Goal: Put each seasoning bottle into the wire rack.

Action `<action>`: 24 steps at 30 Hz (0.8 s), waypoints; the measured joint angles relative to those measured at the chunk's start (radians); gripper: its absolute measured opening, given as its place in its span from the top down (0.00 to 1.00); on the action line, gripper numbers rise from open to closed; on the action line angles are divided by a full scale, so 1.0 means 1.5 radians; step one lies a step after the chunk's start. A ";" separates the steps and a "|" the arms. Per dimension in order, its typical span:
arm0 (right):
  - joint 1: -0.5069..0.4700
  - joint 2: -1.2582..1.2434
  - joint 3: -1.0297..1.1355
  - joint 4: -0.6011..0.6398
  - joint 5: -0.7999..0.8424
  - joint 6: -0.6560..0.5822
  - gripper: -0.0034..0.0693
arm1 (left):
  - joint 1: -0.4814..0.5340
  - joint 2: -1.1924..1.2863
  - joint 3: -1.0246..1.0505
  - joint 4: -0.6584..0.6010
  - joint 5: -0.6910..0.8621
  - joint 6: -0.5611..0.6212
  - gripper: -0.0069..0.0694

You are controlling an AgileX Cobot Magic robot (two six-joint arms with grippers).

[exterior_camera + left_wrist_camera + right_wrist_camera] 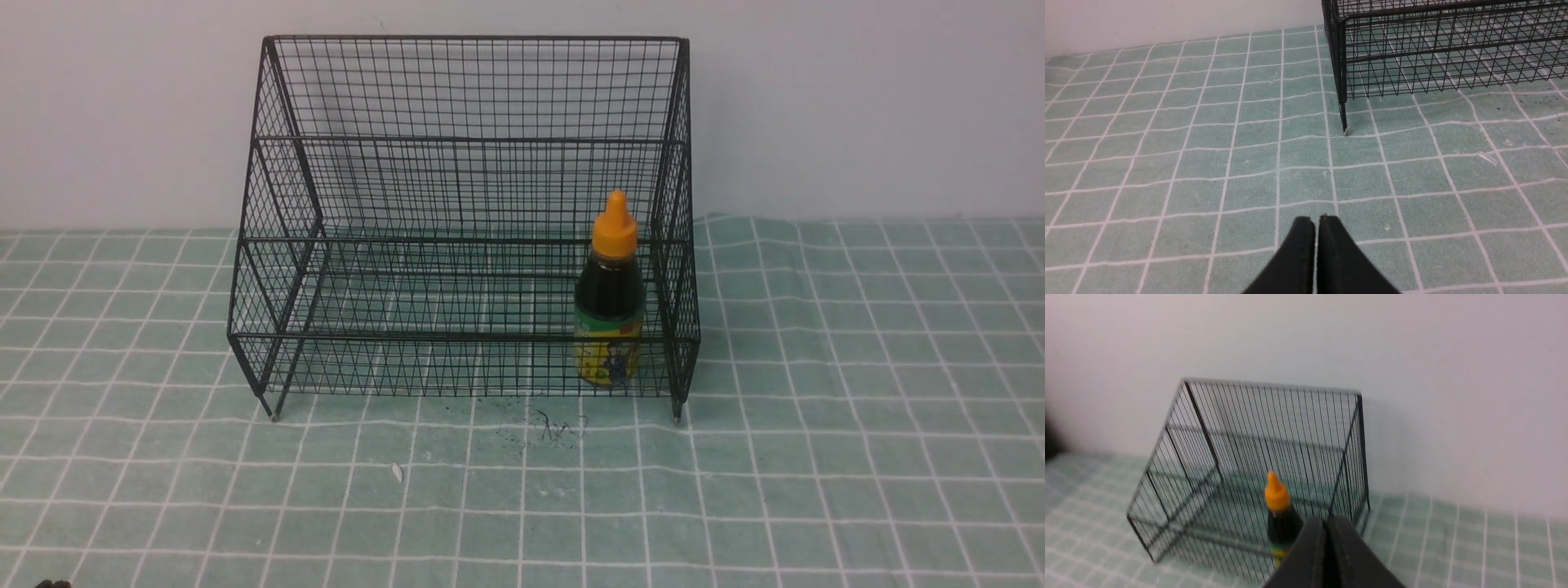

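The seasoning bottle [609, 294], dark liquid with an orange nozzle cap and green-and-yellow label, stands upright inside the black wire rack [465, 90] at its right end. It also shows in the right wrist view [1278, 510], behind the rack's front rail. My right gripper [1326, 519] is shut and empty, well back from the rack [1257, 416]. My left gripper [1316, 219] is shut and empty above the cloth, short of the rack's left front leg [1344, 122]. Neither gripper shows in the front view.
A green cloth with a white grid [816, 457] covers the table. A pale wall [857, 98] stands right behind the rack. Dark specks [555, 429] and a small white scrap [397, 471] lie on the cloth before the rack.
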 joint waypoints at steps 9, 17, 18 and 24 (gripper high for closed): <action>0.000 -0.209 0.381 -0.019 -0.387 0.100 0.97 | 0.000 0.000 0.000 0.000 0.000 0.000 0.92; 0.000 -0.209 0.500 -0.034 -0.534 0.118 0.97 | 0.000 0.000 0.000 0.000 0.000 0.000 0.92; 0.000 -0.209 0.502 -0.040 -0.539 0.114 0.97 | 0.000 0.000 0.000 0.000 0.000 0.000 0.92; 0.000 -0.209 0.502 -0.092 -0.544 0.106 0.97 | 0.000 0.000 0.000 0.000 0.000 0.000 0.92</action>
